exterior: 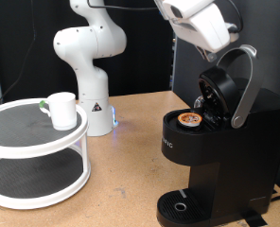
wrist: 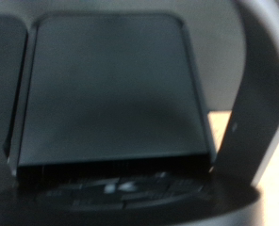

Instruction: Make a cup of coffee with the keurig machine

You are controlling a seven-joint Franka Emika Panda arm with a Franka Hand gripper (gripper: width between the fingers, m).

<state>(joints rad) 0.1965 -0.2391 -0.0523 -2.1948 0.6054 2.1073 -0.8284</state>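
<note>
The black keurig machine stands at the exterior view's right with its lid tilted open and the silver-grey handle raised. A small pod with an orange-brown top sits in the open chamber. The white cup stands on the top tier of a round white stand at the exterior view's left, far from the machine. My gripper is at the top of the raised handle; its fingers are not distinct. The wrist view shows the dark lid up close and the handle, with no fingers in it.
The two-tier round white stand fills the exterior view's lower left. The arm's white base stands behind it on the wooden table. The machine's round drip tray sits at the bottom with nothing on it.
</note>
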